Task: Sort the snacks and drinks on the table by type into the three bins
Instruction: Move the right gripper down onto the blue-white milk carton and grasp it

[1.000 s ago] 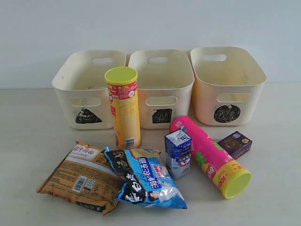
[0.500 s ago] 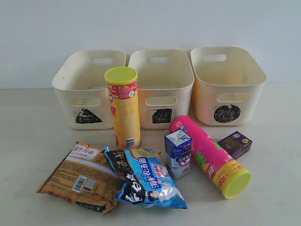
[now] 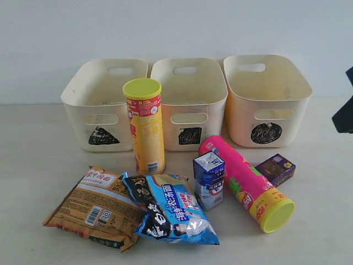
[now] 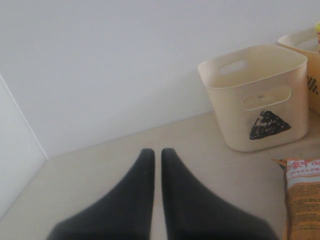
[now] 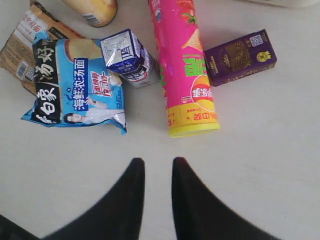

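Observation:
On the table point(image 3: 33, 165) a yellow-red chip tube point(image 3: 144, 127) stands upright and a pink tube point(image 3: 245, 182) lies on its side. An orange-brown bag point(image 3: 94, 207) and a blue-black bag point(image 3: 171, 210) lie flat at the front. A blue-white carton point(image 3: 209, 179) and a dark purple carton point(image 3: 276, 169) flank the pink tube. Behind stand the triangle bin point(image 3: 102, 105), square bin point(image 3: 189, 102) and circle bin point(image 3: 266, 99). My right gripper point(image 5: 157, 162) hovers empty, slightly open, near the pink tube's point(image 5: 185, 65) lid end. My left gripper point(image 4: 157, 152) is shut and empty, away from the triangle bin point(image 4: 255, 100).
A pale wall runs behind the bins. A dark part of the right arm point(image 3: 345, 113) shows at the right edge of the exterior view, beside the circle bin. The orange-brown bag point(image 4: 302, 200) lies off to one side of the left gripper.
A dark part of the right arm has come into the exterior view at its right edge. The snacks, drinks and bins have not moved.

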Motion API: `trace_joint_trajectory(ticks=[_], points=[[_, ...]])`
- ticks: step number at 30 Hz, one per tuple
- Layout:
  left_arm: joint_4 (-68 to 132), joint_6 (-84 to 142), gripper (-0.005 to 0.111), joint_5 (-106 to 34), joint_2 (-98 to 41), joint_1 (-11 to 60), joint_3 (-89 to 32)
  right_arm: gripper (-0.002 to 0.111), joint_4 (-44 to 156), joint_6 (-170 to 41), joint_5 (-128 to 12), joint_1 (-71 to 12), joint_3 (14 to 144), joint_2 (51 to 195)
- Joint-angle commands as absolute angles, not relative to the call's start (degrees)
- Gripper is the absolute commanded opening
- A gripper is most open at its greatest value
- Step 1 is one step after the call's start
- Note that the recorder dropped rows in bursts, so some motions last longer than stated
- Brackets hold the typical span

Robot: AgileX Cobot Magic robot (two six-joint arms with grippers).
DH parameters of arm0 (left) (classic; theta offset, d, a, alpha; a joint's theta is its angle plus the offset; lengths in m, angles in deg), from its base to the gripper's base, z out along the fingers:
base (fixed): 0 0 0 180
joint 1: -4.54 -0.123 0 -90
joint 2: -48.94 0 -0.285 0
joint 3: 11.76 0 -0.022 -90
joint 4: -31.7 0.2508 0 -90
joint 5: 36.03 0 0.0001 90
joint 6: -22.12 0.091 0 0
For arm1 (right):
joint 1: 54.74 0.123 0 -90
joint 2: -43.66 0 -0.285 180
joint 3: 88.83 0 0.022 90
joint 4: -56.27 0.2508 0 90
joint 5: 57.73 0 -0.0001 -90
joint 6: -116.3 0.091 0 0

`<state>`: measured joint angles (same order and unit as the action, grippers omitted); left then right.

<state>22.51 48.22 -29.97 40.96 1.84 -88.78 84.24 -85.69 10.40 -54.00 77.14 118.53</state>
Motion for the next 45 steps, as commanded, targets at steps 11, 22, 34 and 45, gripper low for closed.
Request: trace_joint_trajectory(ticks=[11, 22, 34, 45], points=[[21.76, 48.28, 0.004, -30.17, 41.16, 1.77, -88.98, 0.085, 79.25, -85.37, -0.51, -32.76, 77.44, 129.99], [21.76, 48.28, 0.004, -30.41, 41.16, 1.77, -88.98, 0.083, 55.53, -63.12, -11.56, -21.57, 87.12, 149.14], [21.76, 48.28, 0.004, -30.28, 41.16, 1.77, -88.98, 0.083, 55.91, -62.99, -18.64, -21.57, 90.62, 159.6], [21.76, 48.28, 0.004, -30.28, 41.16, 1.77, -88.98, 0.044, 56.6, -62.45, -18.29, -21.57, 90.62, 160.2]])
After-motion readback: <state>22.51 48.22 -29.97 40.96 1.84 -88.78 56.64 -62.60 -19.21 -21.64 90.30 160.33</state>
